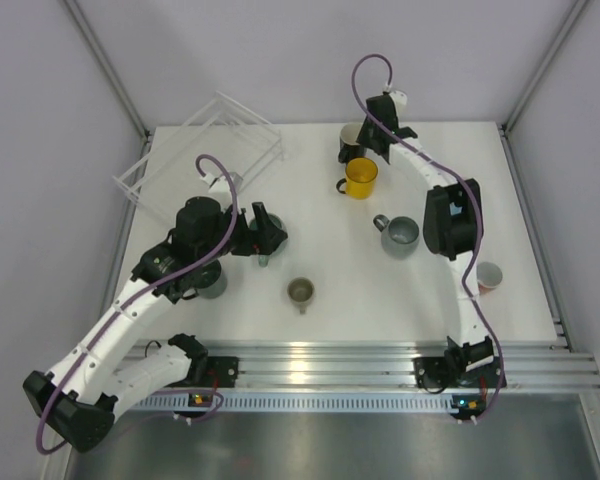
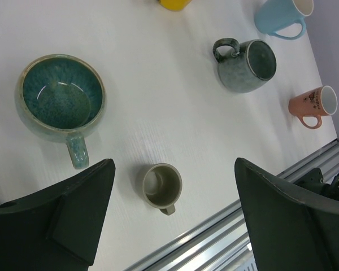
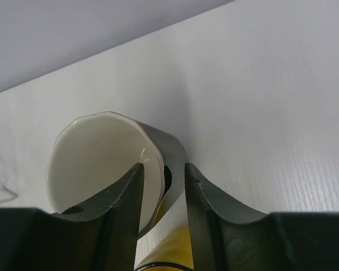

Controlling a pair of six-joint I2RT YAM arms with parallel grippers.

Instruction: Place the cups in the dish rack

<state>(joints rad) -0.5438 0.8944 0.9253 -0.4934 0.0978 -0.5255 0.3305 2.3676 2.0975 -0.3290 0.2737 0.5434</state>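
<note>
Right wrist view: right gripper (image 3: 163,179) straddles the glossy black, white-lined ceramic mug's (image 3: 96,161) rim (clamped or not, I cannot tell); left gripper (image 2: 174,166) gapes, well apart from it.

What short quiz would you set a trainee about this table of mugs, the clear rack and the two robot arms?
1. True or false: the clear plastic dish rack already holds a cup.
2. Which mug's wall stands between the fingers of the right gripper?
3. Fill in: the left gripper stands ___, holding nothing.
Key: 1 false. 2 the black ceramic mug with the white inside. 3 open.
</note>
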